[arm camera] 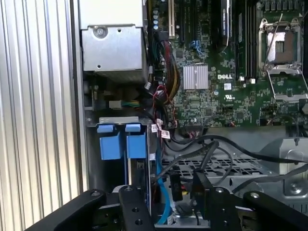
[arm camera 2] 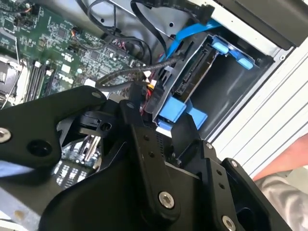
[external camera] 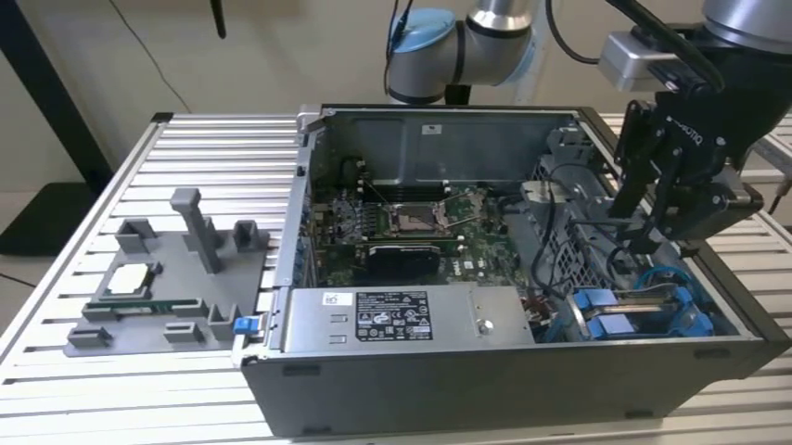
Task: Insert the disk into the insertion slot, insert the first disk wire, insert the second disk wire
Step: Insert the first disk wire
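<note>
The disk [external camera: 644, 311] sat in the insertion slot [arm camera 2: 231, 91] at the computer case's [external camera: 495, 380] near right. The hand [external camera: 656, 243] hovered above it, open and empty.

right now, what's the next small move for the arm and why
Probably a slight descent of the end effector toward the disk: it already sits in the insertion slot, while the black wire beside its connector edge looks not yet plugged in.

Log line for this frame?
disk: in slot | gripper: over slot, beside cables | cables plugged in: cannot tell
</note>
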`<state>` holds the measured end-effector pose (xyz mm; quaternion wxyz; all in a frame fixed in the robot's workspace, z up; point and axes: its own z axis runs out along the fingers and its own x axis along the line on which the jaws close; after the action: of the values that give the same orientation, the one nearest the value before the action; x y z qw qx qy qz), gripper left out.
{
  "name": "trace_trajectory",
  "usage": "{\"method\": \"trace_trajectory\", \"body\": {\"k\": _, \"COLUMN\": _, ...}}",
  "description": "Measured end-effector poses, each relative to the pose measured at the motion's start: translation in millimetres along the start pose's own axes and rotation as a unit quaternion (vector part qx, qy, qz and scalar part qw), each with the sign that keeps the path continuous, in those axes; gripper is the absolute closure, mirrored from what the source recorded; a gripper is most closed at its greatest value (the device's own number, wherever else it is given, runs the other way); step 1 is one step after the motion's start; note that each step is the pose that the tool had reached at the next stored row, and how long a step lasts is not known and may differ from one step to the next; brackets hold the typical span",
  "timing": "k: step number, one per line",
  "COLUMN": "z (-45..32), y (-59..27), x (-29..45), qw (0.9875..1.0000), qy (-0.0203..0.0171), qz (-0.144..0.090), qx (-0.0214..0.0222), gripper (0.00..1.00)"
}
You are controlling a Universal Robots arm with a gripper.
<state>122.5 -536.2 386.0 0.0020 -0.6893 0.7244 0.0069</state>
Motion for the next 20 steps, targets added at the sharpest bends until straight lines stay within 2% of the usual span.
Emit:
{"method": "trace_trajectory", "body": {"k": 3, "z": 0.5, "y": 0.0, "x": 0.0, "qw": 0.9999, "qy": -0.0003, "qz": -0.015, "qx": 0.0021, "gripper": 0.00}}
{"method": "trace_trajectory", "body": {"k": 11, "z": 0.3, "y": -0.1, "x": 0.0, "qw": 0.9981, "qy": -0.0052, "qz": -0.061, "qx": 0.0016, "gripper": 0.00}}
{"method": "trace_trajectory", "body": {"k": 16, "z": -2.4, "y": -0.2, "x": 1.3, "qw": 0.9976, "qy": -0.0092, "qz": -0.068, "qx": 0.0016, "gripper": 0.00}}
{"method": "trace_trajectory", "body": {"k": 20, "z": -2.5, "y": -0.4, "x": 6.9, "qw": 0.9975, "qy": -0.0110, "qz": -0.070, "qx": 0.0016, "gripper": 0.00}}
